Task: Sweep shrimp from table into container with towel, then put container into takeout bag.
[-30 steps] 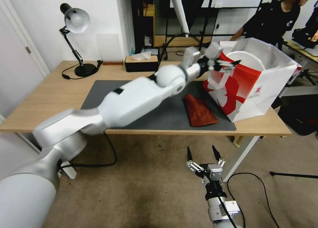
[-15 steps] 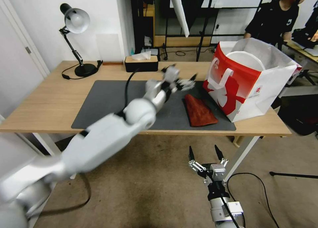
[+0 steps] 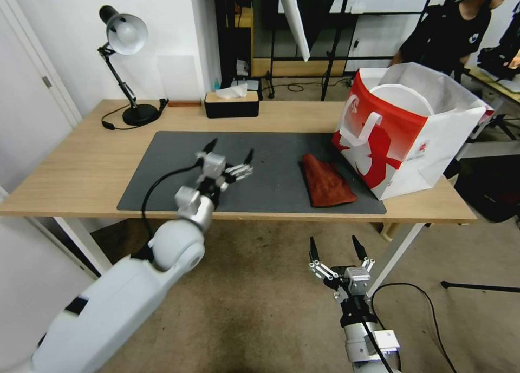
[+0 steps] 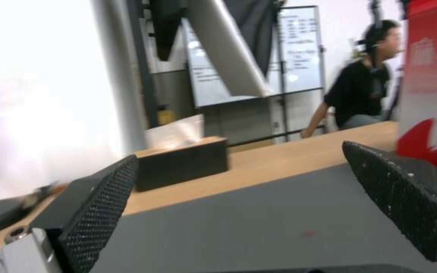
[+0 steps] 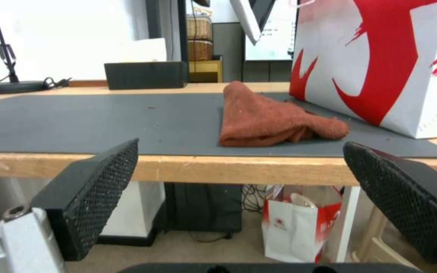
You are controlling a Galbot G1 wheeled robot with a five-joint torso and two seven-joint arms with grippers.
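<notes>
The takeout bag (image 3: pixel 401 132) stands open on the right end of the table (image 3: pixel 76 162), and the white container (image 3: pixel 403 96) sits inside it. The shrimp are out of view. The rust-red towel (image 3: pixel 325 181) lies crumpled on the grey mat (image 3: pixel 173 167) just left of the bag; the right wrist view shows this towel (image 5: pixel 269 117) beside the bag (image 5: pixel 380 57). My left gripper (image 3: pixel 230 150) hovers open and empty over the middle of the mat, well left of the towel. My right gripper (image 3: pixel 333 243) hangs open below the table's front edge, in front of the towel.
A black tissue box (image 3: pixel 231 103) and a desk lamp (image 3: pixel 127 37) stand at the back of the table. A small red and white bag (image 5: pixel 299 227) sits on the floor under the table. Cables lie on the carpet at the right.
My left arm has drawn back from the takeout bag's mouth, leftward and toward me, to the middle of the mat with its gripper open and empty. The right arm has barely moved.
</notes>
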